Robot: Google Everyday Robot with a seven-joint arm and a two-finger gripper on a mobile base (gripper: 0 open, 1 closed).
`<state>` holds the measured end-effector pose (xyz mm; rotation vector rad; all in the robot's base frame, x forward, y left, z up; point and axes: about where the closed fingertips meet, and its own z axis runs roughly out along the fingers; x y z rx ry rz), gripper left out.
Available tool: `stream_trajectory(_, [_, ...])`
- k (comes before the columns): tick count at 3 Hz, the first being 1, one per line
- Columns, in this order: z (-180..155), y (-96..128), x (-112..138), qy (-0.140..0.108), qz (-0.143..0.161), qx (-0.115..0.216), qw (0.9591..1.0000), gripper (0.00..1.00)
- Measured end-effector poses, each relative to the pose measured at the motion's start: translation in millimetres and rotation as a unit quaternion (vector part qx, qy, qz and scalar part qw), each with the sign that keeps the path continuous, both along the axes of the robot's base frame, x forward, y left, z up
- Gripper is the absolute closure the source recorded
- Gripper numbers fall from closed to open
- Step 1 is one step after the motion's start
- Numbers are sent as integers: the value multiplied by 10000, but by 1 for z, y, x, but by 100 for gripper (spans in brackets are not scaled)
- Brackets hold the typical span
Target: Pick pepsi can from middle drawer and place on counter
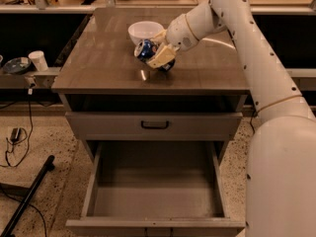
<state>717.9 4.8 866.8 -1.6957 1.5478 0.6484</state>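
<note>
The pepsi can (145,49), blue with a silver end, sits tilted just above the counter (202,70), right in front of the white bowl. My gripper (154,54) reaches in from the right and is opening around the can, with one cream finger (162,59) across the can's right side. Below, the middle drawer (155,201) is pulled out, and its flat floor holds nothing.
A white bowl (144,31) stands on the counter just behind the can. A closed drawer front with a black bar handle (154,125) lies between the counter and the open drawer. A paper cup (37,59) stands on a low shelf at left. Cables and a black pole lie on the floor at left.
</note>
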Motion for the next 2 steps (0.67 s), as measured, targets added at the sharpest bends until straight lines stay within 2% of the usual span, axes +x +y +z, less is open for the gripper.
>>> stream_trajectory(1, [0,0,0,0,0,0,10000,19])
stream_trajectory(2, [0,0,0,0,1,1,10000,0])
